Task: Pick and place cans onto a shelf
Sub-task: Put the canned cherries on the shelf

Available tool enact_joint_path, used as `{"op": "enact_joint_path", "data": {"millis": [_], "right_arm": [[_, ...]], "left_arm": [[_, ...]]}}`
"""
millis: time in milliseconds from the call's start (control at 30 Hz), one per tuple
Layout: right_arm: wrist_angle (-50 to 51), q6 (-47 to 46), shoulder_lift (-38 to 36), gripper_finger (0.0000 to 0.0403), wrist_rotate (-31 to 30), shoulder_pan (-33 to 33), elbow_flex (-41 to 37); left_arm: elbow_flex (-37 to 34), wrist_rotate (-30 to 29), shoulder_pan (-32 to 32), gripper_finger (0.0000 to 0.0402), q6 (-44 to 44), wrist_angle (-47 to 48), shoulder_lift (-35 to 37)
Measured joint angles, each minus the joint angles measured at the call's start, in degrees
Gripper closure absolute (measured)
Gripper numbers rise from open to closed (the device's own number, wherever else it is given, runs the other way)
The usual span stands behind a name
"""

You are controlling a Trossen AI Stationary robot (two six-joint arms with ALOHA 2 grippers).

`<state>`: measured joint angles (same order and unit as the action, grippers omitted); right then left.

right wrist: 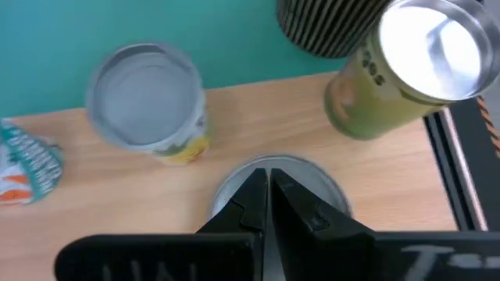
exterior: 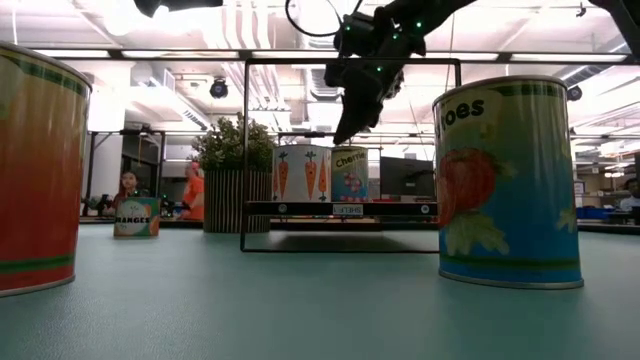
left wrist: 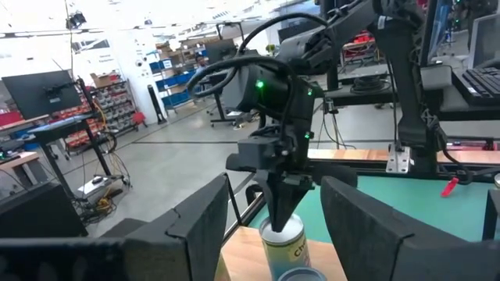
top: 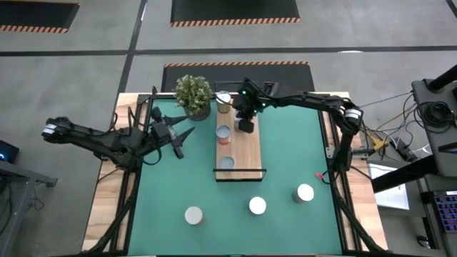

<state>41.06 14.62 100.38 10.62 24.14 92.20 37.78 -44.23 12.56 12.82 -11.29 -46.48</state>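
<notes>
While four cans stand on the shelf point(top: 246, 153), the one under the right gripper point(top: 245, 126) is a can point(right wrist: 281, 176) at the board's far half, beside the yellow-labelled can point(top: 223, 133). That gripper's fingers are pressed together, tips just above its silver lid, holding nothing. The left gripper point(top: 178, 135) waits with fingers spread over the green mat point(top: 285, 171), near the potted plant point(top: 193, 94).

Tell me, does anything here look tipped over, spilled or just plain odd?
Nothing stands out. Every can in view stands upright, four on the shelf and four on the green mat. The right gripper hangs, fingers together, right over one shelf can. The left gripper waits open beside the potted plant.
</notes>
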Motion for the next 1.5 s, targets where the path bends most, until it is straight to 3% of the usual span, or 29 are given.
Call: {"op": "enact_joint_path", "data": {"millis": [433, 767, 900, 1133, 1500], "right_arm": [[-2.1, -0.7, 2.8, 0.0394, -0.4, 0.8, 0.0], [-4.3, -14.1, 2.9, 0.0394, -15.5, 2.6, 0.0], [-4.3, -20.4, 2.6, 0.0394, -15.8, 3.2, -0.1], [-4.5, -21.1, -0.5, 0.0394, -15.8, 3.2, 0.1], [14.2, -19.1, -4.7, 0.0394, -15.2, 3.9, 0.2]], "left_arm": [[0.0, 0.0, 0.0, 0.0214, 0.0, 0.0, 0.0], [0.0, 0.0, 0.0, 0.0214, 0.0, 0.0, 0.0], [0.0, 0.1, 0.0, 0.0214, 0.0, 0.0, 0.0], [0.0, 0.1, 0.0, 0.0214, 0.0, 0.0, 0.0], [0.0, 0.1, 0.0, 0.0214, 0.0, 0.2, 0.0]]}}
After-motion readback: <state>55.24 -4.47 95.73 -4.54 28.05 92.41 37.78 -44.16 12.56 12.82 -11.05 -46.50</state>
